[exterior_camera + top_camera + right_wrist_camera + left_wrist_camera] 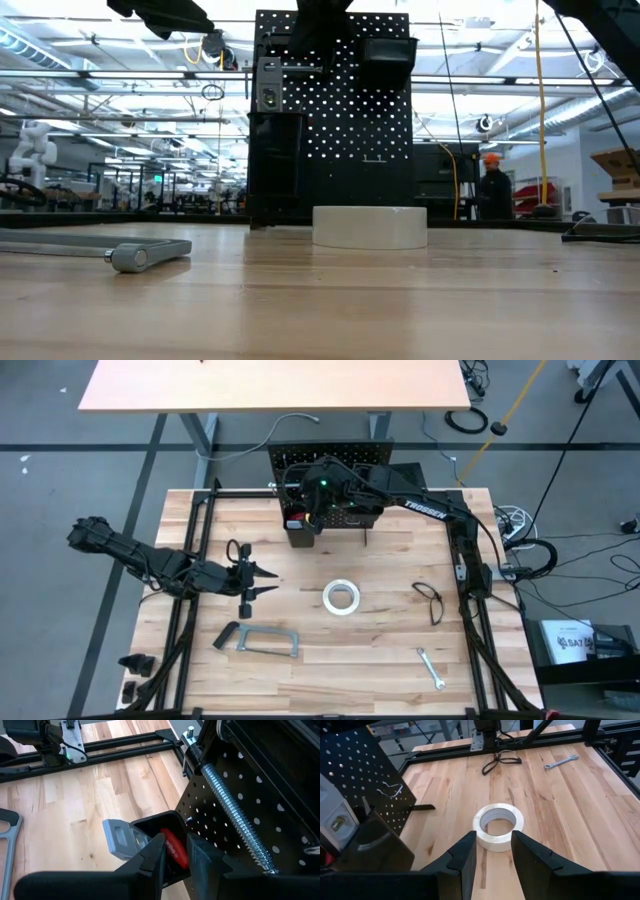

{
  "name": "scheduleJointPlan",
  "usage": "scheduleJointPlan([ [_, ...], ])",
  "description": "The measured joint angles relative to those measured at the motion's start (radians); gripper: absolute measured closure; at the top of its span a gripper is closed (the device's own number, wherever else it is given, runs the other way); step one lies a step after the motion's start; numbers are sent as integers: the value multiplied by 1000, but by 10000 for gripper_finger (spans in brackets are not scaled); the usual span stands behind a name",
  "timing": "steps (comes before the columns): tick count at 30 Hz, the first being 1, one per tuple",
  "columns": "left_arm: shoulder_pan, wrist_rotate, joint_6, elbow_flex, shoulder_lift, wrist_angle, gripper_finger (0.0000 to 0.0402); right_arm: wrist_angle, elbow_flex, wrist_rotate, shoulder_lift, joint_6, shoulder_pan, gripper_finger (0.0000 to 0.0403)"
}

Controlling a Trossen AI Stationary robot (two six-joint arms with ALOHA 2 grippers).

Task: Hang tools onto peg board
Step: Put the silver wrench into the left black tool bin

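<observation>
The black peg board (330,460) stands at the table's far edge; it also shows in the low view (340,110). My right gripper (303,520) is over its left bin (152,822), part open above a red-handled tool (175,852). A silver level (120,839) stands in the same bin with its upper end sticking out. A clamp's threaded screw (235,807) hangs against the board. The white tape roll (341,597) lies flat mid-table. My left gripper (272,583) is open and empty to the left of the roll, pointing at it (493,836). The tool's red handle (172,845) lies below my right gripper's two empty fingers. The fingers come from above, slanting down toward the bin. The tool stands tilted in the bin, and its lower part is hidden inside.
A grey hacksaw (258,640) lies near the front left and shows in the low view (130,252). Black glasses (432,603) lie to the right and a small wrench (431,668) near the front right. A person (492,185) stands in the room behind.
</observation>
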Motion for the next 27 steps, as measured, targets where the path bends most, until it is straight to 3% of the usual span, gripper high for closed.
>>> scheduleJointPlan([
  [16,-2,4,-2,0,0,0,275,-68,3,-8,-54,0,47,331],
  [27,-2,10,-9,0,0,11,275,-200,3,-94,-111,87,151,330],
])
